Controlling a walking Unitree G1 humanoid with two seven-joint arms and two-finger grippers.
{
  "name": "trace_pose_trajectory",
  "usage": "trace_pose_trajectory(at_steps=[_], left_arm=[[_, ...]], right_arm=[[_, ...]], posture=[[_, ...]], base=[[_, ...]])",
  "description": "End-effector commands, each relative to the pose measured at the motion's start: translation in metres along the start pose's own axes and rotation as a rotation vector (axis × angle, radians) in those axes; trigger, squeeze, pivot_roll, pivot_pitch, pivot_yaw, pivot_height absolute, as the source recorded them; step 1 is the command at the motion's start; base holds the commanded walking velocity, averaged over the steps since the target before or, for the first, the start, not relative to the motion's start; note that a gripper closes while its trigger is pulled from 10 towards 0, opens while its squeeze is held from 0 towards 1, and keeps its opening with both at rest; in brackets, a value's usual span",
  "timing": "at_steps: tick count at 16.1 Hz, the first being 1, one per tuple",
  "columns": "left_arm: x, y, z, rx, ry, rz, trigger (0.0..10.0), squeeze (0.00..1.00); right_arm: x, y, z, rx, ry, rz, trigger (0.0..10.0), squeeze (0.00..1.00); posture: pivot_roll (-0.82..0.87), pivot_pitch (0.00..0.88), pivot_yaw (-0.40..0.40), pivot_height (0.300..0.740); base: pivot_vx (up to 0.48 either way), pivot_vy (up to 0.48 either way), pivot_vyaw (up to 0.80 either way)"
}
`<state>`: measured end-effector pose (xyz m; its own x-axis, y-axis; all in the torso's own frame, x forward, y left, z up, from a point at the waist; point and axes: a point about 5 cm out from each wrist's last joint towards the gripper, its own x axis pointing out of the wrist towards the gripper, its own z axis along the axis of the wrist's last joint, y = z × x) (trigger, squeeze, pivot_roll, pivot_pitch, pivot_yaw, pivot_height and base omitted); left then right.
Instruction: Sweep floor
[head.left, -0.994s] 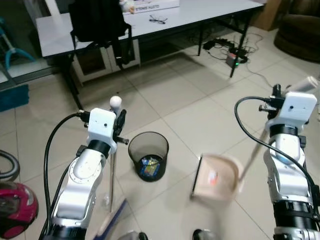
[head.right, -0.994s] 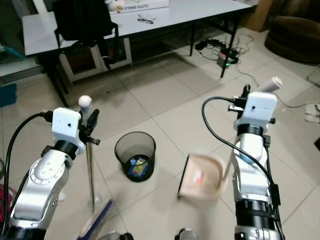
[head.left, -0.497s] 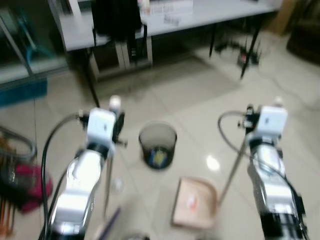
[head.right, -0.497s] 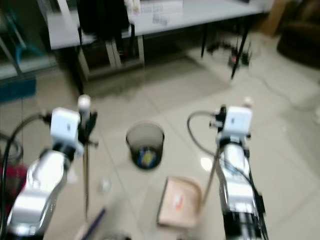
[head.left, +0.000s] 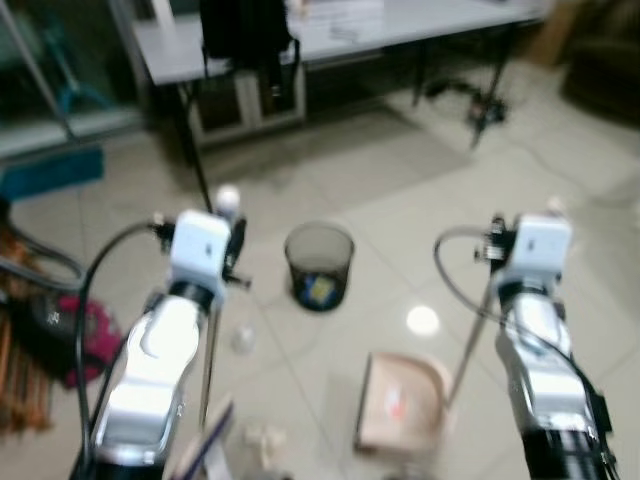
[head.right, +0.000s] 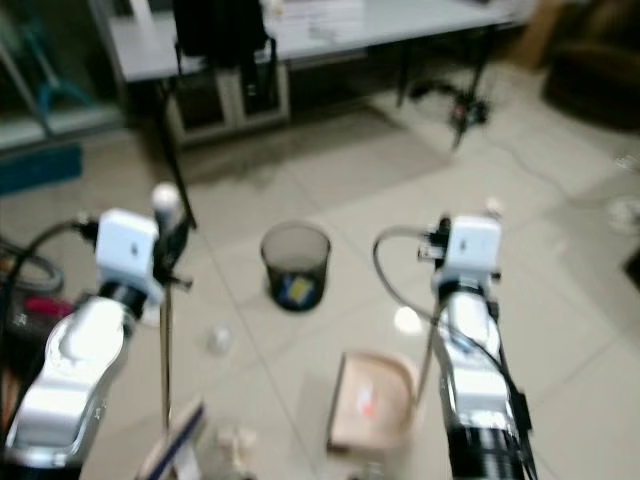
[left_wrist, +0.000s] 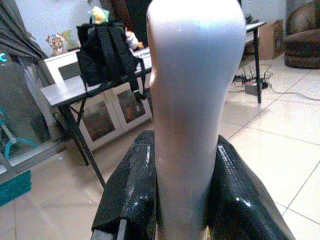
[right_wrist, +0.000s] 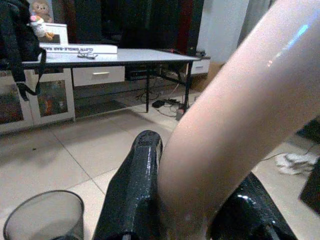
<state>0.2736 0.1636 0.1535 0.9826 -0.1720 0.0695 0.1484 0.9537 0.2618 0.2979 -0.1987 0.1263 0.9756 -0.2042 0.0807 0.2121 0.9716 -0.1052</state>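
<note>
Tiled floor (head.left: 400, 200) w/ both arms gripping sweeping tools, views blurred
Nearest, blue broom head (head.left: 205, 452) is sitting on the tiles by a few pale scraps (head.left: 262, 440), and the beige dustpan (head.left: 402, 403) is resting flat w/ a reddish bit inside; left gripper (left_wrist: 185, 200) is clamped on the white-tipped broom handle (head.left: 212, 340), held upright, fingers (left_wrist: 130, 195) pressing both sides; right gripper (right_wrist: 187, 210) is clamped on the dustpan handle (head.left: 470, 335), which is slanting down to the pan; further out a black mesh bin (head.left: 319, 264) is standing btwn the arms w/ trash in it; beyond, a grey table (head.left: 330, 40) is carrying a black backpack (head.left: 245, 30), cables lying under its far end
</note>
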Motion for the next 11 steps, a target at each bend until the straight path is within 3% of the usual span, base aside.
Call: trace_pose_trajectory(at_steps=[1, 5, 11], left_arm=[[0.001, -0.001, 0.007, 0.013, -0.026, -0.003, 10.0, 0.00], [-0.001, -0.004, 0.000, -0.006, 0.000, 0.005, 10.0, 0.00], [-0.002, -0.014, -0.009, -0.047, 0.036, -0.007, 10.0, 0.00]], right_arm=[[0.001, 0.002, 0.008, 0.004, -0.027, 0.005, 10.0, 0.00], [-0.004, 0.012, -0.003, 0.020, 0.031, 0.038, 10.0, 0.00], [-0.009, 0.021, -0.010, 0.015, 0.090, 0.109, 10.0, 0.00]], posture=[[-0.03, 0.009, 0.048, 0.740], [-0.02, 0.010, 0.047, 0.740], [-0.03, 0.011, 0.047, 0.740]], base=[[-0.262, 0.000, 0.00], [-0.254, 0.000, 0.00], [0.000, 0.000, 0.00]])
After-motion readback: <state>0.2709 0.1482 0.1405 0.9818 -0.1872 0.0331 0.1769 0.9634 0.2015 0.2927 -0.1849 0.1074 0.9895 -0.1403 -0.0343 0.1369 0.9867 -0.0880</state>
